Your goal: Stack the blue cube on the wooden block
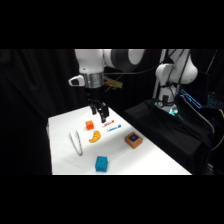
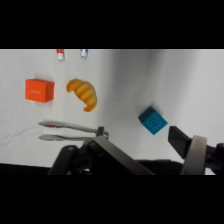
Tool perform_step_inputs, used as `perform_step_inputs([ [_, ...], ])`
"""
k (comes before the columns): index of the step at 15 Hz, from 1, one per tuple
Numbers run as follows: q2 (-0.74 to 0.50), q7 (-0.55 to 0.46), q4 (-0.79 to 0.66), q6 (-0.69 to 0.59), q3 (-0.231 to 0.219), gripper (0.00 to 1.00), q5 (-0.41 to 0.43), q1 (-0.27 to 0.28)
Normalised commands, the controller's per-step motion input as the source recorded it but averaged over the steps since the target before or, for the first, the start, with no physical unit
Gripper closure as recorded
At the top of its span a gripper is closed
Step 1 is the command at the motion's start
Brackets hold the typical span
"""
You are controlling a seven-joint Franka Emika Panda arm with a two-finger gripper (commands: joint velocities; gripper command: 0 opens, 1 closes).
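Blue cube (image 1: 101, 163) untouched; gripper (image 1: 102, 118) seemingly open, empty.

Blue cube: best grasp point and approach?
Come straight down on the blue cube and pinch two opposite side faces at mid-height. It sits flat on the table with clear space all around; the tongs and wooden block lie apart. In the wrist view it looks rotated, so probably turn the gripper to square with its faces.

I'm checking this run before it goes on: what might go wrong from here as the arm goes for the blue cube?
The blue cube sits turned at an angle to the gripper, so the fingers might close on its corners and let it slip. The orange crescent piece lies between gripper and cube in the side view, so a low approach may knock it. The wooden block is small, so the cube may land off-centre.
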Motion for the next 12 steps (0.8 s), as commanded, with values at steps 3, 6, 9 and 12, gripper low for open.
perform_step_inputs([
  [3,0.03,0.23,0.06,0.00,0.014,0.00,-0.082,0.022],
  [6,0.17,0.40,0.21,-0.04,0.028,0.00,-0.137,0.095],
  [9,0.27,0.46,0.35,-0.05,0.027,0.00,-0.095,0.121],
  [12,0.31,0.47,0.42,-0.03,0.000,0.00,-0.065,0.128],
])
